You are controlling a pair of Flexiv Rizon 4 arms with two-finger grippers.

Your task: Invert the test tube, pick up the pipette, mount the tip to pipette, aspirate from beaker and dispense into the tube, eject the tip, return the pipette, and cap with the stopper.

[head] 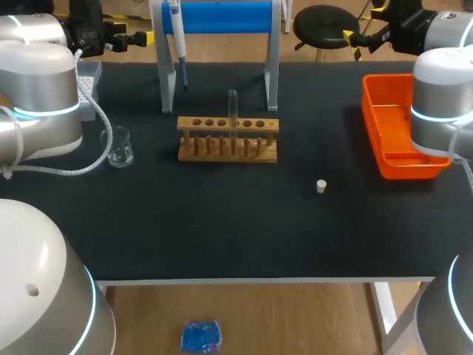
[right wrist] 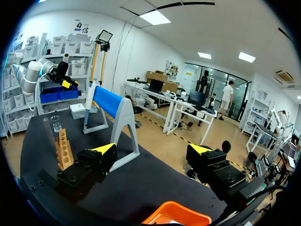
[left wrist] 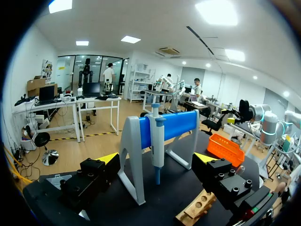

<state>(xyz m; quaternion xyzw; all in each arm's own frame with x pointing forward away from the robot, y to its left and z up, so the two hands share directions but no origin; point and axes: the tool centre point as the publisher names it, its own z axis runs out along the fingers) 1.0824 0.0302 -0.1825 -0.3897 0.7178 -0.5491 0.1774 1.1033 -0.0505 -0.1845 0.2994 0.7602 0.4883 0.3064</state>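
A clear test tube [head: 233,111] stands upright in the wooden rack [head: 228,139] at mid-table; it also shows in the right wrist view as the tube [right wrist: 48,131] in the rack [right wrist: 65,150]. The pipette [head: 177,41] hangs on the blue-and-grey stand [head: 222,18] behind the rack. In the left wrist view that pipette [left wrist: 157,141] hangs straight ahead of my left gripper [left wrist: 157,160], which is open and empty. A glass beaker [head: 118,146] stands left of the rack. The small white stopper [head: 321,186] lies right of it. My right gripper [right wrist: 153,149] is open and empty, raised near the back right corner.
An orange bin [head: 399,126] sits at the right edge, just under my right gripper [head: 355,42]. A pale tip box [head: 89,75] stands at the back left near my left gripper [head: 140,38]. The table's front half holds only the stopper.
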